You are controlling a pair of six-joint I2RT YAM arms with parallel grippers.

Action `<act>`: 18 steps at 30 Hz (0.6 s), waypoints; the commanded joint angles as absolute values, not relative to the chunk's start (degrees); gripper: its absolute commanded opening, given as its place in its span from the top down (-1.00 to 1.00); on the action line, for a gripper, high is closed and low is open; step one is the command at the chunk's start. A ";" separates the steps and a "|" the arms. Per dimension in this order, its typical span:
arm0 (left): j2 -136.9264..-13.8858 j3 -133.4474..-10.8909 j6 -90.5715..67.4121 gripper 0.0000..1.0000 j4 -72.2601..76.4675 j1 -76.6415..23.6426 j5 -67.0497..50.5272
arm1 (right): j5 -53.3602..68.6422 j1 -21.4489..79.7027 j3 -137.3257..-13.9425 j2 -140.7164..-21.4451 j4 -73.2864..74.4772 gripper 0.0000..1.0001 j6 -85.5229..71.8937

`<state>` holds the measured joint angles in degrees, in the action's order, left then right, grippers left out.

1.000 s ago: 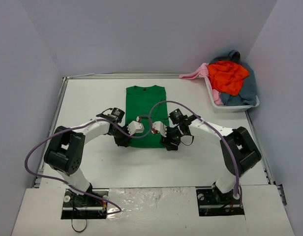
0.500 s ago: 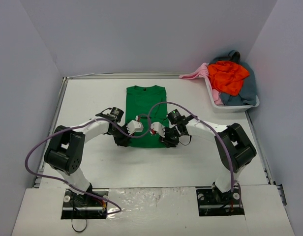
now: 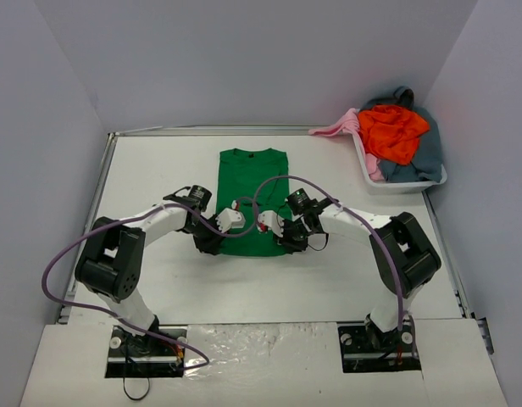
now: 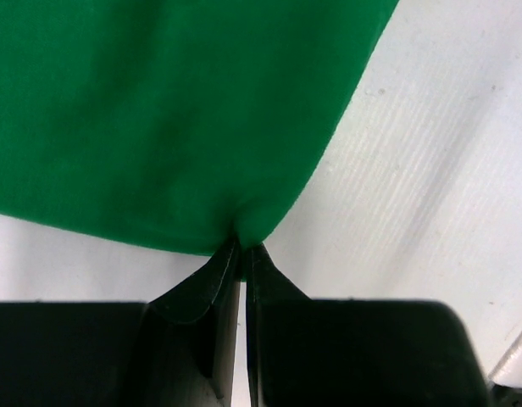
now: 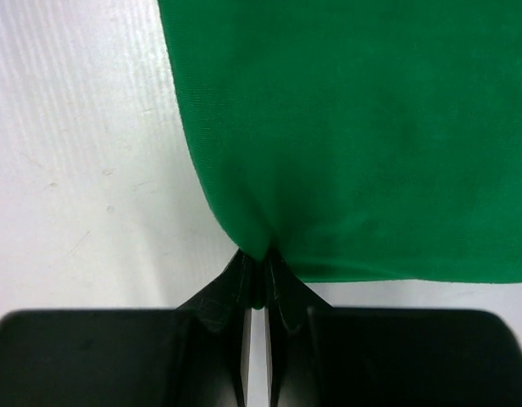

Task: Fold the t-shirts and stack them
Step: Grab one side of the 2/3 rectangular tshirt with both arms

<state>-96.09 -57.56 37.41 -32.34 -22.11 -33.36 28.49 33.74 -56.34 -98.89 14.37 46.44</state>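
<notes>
A bright green t-shirt [image 3: 253,182] lies flat in the middle of the table, folded to a narrow strip. My left gripper [image 3: 212,243] is shut on its near left corner [image 4: 244,229]. My right gripper [image 3: 293,243] is shut on its near right corner [image 5: 252,242]. Both corners are pinched between the black fingertips just above the table. An orange-red shirt [image 3: 393,131], a pale pink one [image 3: 339,127] and a grey-blue one [image 3: 416,161] are heaped in the tub at the back right.
The white plastic tub [image 3: 397,184] stands at the back right against the wall. Grey walls close in the table on three sides. A purple cable [image 3: 269,182] loops over the green shirt between the arms.
Both grippers have stayed in about the same place with the near hem of the green shirt held, and the hem lies about where it did.
</notes>
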 commanded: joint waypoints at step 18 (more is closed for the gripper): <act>-82.89 -65.56 55.98 0.95 -67.84 -26.45 -42.27 | 36.21 35.95 -64.59 -89.21 43.75 1.00 48.69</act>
